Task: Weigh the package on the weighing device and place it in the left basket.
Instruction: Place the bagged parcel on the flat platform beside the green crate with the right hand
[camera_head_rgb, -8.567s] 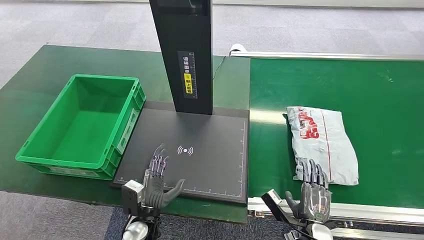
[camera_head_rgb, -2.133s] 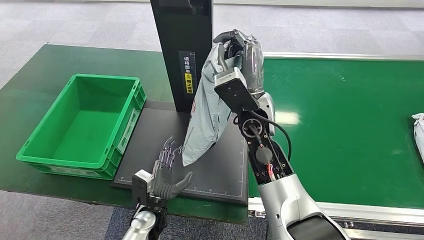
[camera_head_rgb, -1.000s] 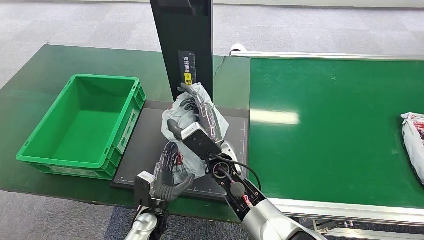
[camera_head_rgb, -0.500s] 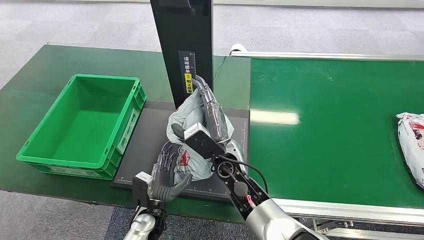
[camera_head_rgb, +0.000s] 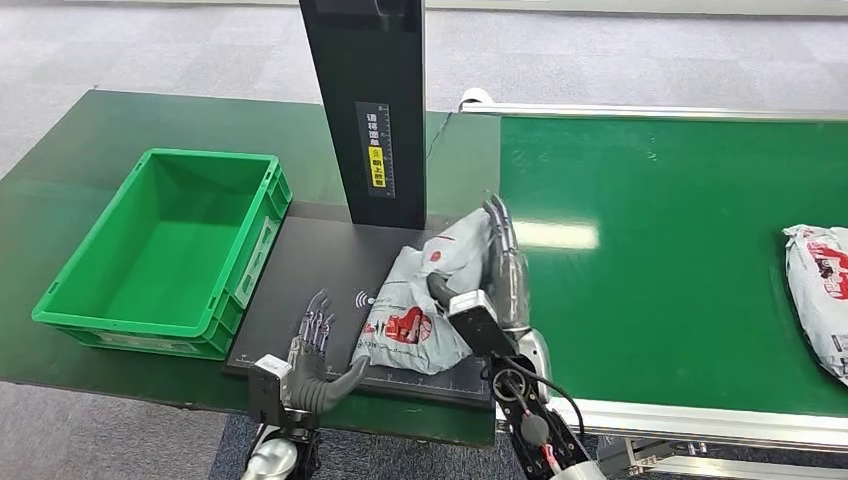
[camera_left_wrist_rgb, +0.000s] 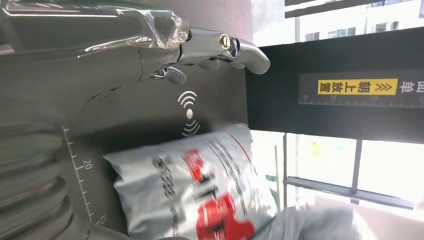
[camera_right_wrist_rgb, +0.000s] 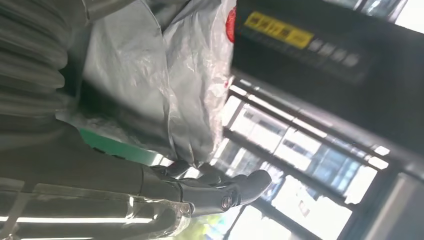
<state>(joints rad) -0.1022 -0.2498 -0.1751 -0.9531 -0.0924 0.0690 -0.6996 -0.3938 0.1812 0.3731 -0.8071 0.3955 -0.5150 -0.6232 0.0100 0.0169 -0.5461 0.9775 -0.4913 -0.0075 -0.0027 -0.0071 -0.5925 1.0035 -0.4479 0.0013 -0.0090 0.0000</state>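
Right hand (camera_head_rgb: 495, 270): fingers extended, lying along the package's (camera_head_rgb: 425, 305) right edge, thumb against it; whether it gripped, I could not tell. Left hand (camera_head_rgb: 315, 355): fingers spread, holding nothing, just left of the package. Package lay partly on the scale (camera_head_rgb: 310, 265), near-right part, its right end raised. Basket (camera_head_rgb: 160, 250) stood left of the scale.

package (camera_head_rgb: 425, 305) lowered partly onto scale (camera_head_rgb: 320, 270), right hand (camera_head_rgb: 500, 275) opened

Grey package (camera_right_wrist_rgb: 150, 75) beside hand (camera_right_wrist_rgb: 150, 190)
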